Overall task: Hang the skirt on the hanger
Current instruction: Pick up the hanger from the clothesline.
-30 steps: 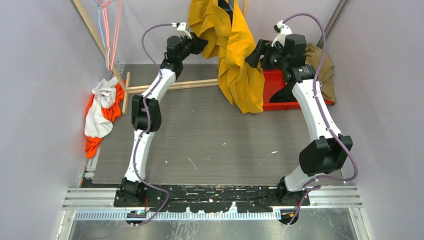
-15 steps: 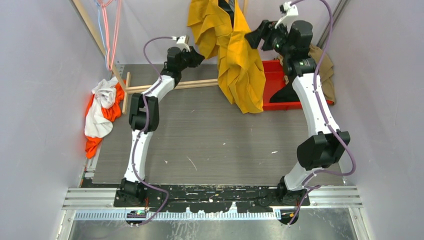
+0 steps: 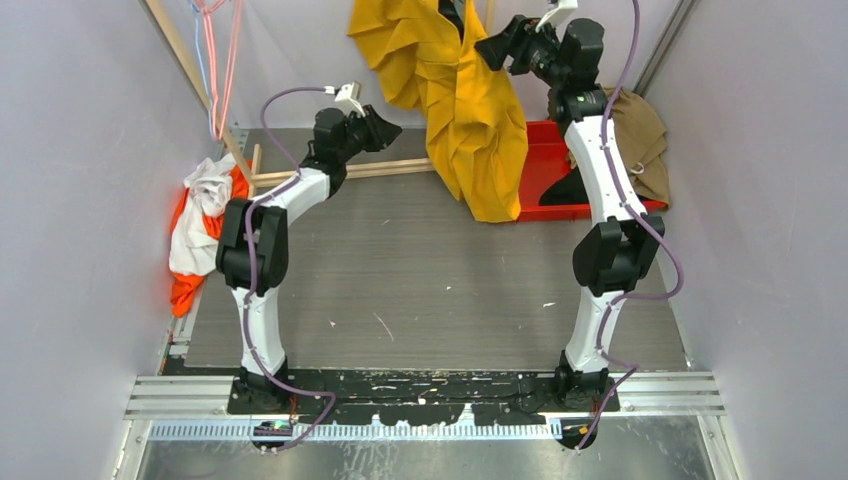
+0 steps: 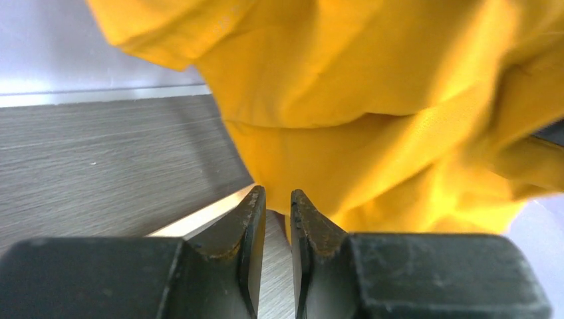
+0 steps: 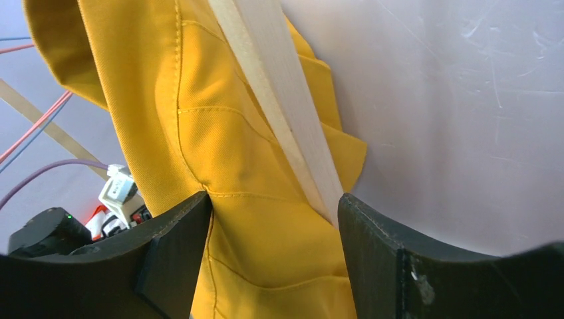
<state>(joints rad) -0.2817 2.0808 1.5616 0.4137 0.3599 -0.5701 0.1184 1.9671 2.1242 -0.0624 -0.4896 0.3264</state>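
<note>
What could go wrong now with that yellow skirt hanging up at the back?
1. The right gripper has its jaws wide around both the yellow skirt and a wooden bar. Closing here might pinch the bar along with the cloth, or tug the skirt down.
2. The left gripper is nearly closed, empty and apart from the skirt, so nothing would catch a slip. What holds the skirt's top is out of view.

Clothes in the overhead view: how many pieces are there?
3. A yellow skirt hangs at the back; an orange-and-white garment lies at the table's left edge; a brown garment lies by the red bin, far right. The bin may hide more.
</note>
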